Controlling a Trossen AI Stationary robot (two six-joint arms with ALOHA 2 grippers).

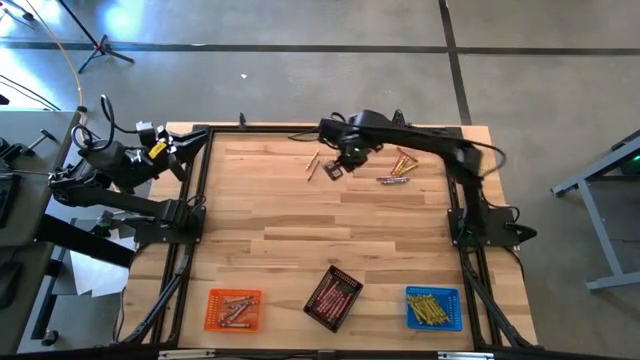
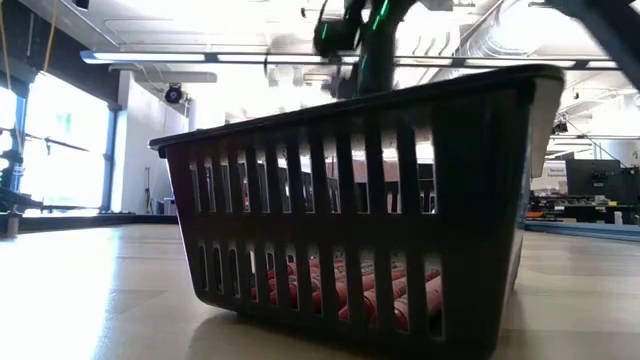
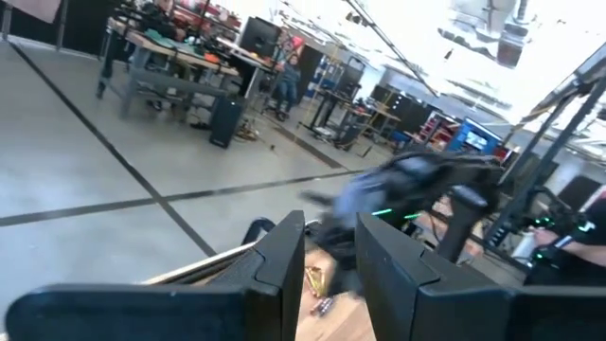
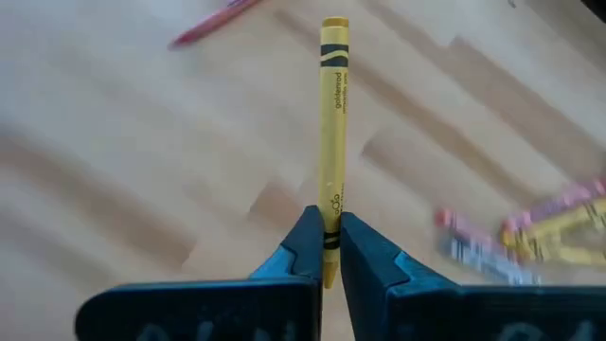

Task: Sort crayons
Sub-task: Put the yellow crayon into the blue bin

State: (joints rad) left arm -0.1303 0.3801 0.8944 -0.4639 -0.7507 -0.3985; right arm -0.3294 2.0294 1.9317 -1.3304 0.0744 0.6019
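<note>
My right gripper (image 1: 340,160) hangs over the far middle of the table, shut on a yellow crayon (image 4: 334,123). Loose crayons (image 1: 398,165) in yellow, pink and grey lie on the wood to its right, and one or two more (image 1: 312,166) to its left. Along the near edge stand an orange tray (image 1: 233,309), a black tray (image 1: 333,297) and a blue tray (image 1: 433,307), each with crayons lying in it. My left gripper (image 3: 331,256) is raised off the table's far left corner, open, with nothing between its fingers. My right gripper pinches the yellow crayon near one end (image 4: 330,216) between its two fingertips (image 4: 305,242), coming from above and pointing down. The rest of the crayon sticks out to one side of the fingertips, crosswise to them. It is lifted clear of the table.
The black tray (image 2: 370,220) fills the low view, with red crayons on its floor. A red crayon (image 4: 213,21) and a small heap (image 4: 530,232) lie on the wood below my right gripper. Black frame rails run along the table's left and right sides.
</note>
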